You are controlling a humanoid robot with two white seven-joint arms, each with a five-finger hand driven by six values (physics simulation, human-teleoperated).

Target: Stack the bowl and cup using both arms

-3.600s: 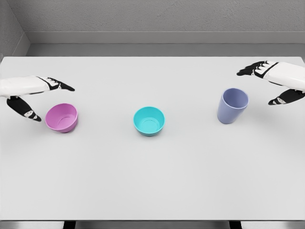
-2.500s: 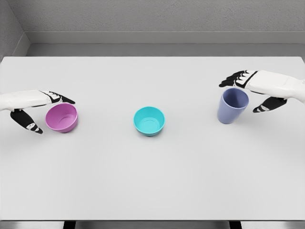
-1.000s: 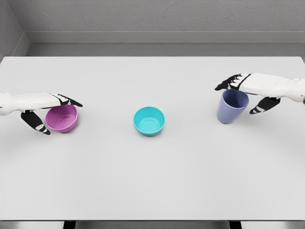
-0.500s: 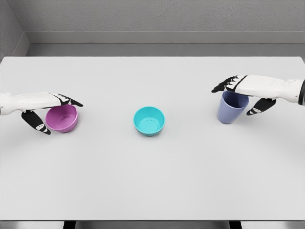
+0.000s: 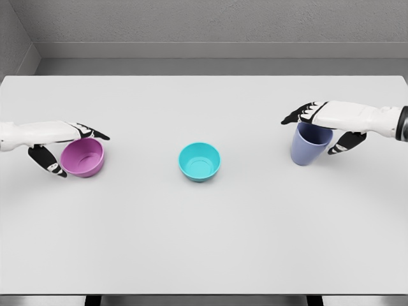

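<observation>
1. Your left hand sits at the pink bowl, fingers laid over its far rim and the thumb hanging down at its left side. The grasp looks wrapped around the bowl but not plainly closed; you cannot tell from this view whether the pads are pressing.
2. Your right hand is draped across the top of the lavender cup, fingers reaching over the rim to its left and the thumb down at its right side. Same doubt: it brackets the cup, but firm contact is not visible.
3. By my reading, you are in the grasping step on both sides; nothing is lifted, as both vessels stand upright on the white table.
4. Next, you need to close both grips securely before raising, keeping each vessel level.
5. Your likely stacking target, the teal bowl, stands between the two, well apart from either hand, open side up.
6. Carry one piece in at a time, so the arms do not meet over the middle.
</observation>
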